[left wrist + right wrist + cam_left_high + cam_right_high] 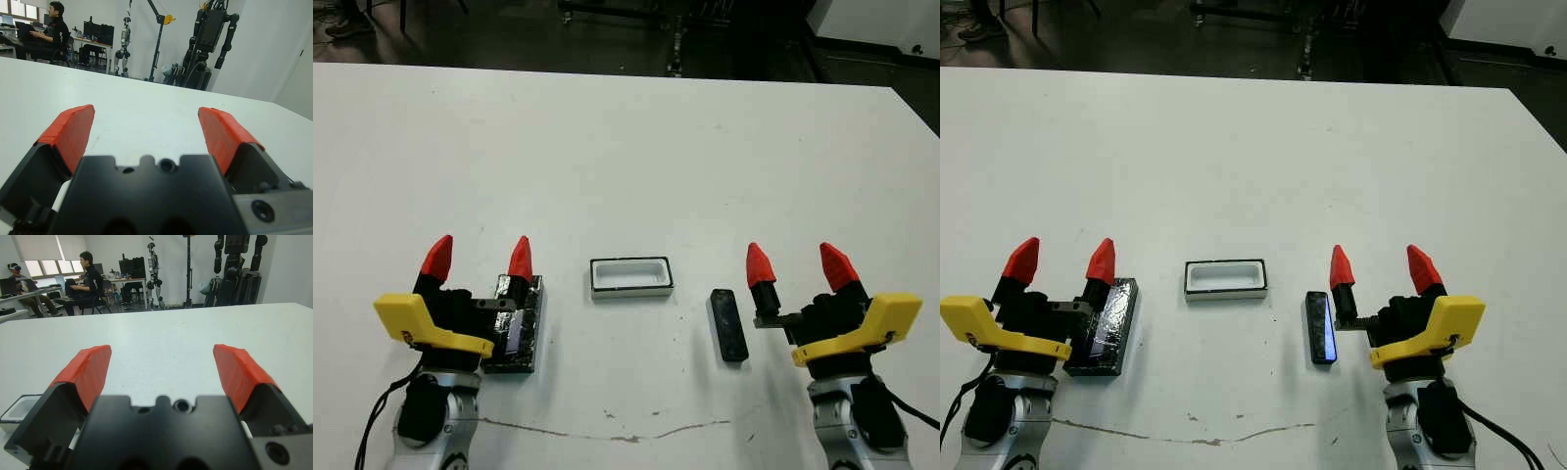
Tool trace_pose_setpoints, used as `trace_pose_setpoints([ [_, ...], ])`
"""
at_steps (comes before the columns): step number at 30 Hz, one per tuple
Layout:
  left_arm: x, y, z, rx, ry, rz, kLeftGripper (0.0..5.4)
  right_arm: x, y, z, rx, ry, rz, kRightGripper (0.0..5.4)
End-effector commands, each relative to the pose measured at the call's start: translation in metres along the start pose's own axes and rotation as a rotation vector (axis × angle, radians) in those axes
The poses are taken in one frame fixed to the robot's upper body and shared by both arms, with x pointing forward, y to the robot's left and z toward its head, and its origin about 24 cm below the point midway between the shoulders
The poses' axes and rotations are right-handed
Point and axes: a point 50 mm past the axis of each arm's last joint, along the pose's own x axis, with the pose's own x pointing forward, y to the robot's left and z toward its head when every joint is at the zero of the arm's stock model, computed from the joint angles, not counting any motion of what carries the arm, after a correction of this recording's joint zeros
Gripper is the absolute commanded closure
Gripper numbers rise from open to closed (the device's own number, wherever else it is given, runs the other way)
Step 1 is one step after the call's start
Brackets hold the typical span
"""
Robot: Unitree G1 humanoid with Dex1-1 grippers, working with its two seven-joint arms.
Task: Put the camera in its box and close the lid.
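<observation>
The white box (630, 276) with its thin dark rim sits open and empty at the table's middle front. The slim black camera (728, 324) lies flat to the right of it, just left of my right gripper (801, 263), which is open and holds nothing. The glossy black lid (517, 331) lies flat to the left of the box, partly under the inner finger of my left gripper (478, 257), which is open too. In the right wrist view a corner of the box (14, 412) shows beside my fingers (88, 369).
A thin brown crack line (607, 433) runs across the table near the front edge. Beyond the table's far edge (607, 73) the floor is dark, with stands. Seated people (88, 276) and idle robots on stands show far off in the wrist views.
</observation>
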Motion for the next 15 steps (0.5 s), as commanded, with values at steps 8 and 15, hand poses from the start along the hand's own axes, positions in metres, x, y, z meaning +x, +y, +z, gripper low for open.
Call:
trace_pose_setpoints([
  [8, -0.0017, 0.0017, -0.0027, 0.016, 0.02, 0.028, 0.01, -0.0017, -0.0006, -0.0035, -0.012, 0.03, -0.014, 0.0],
  [15, -0.0021, 0.0006, -0.0027, 0.016, 0.024, 0.022, 0.01, -0.008, 0.0059, -0.0024, -0.029, 0.051, -0.03, 0.0],
])
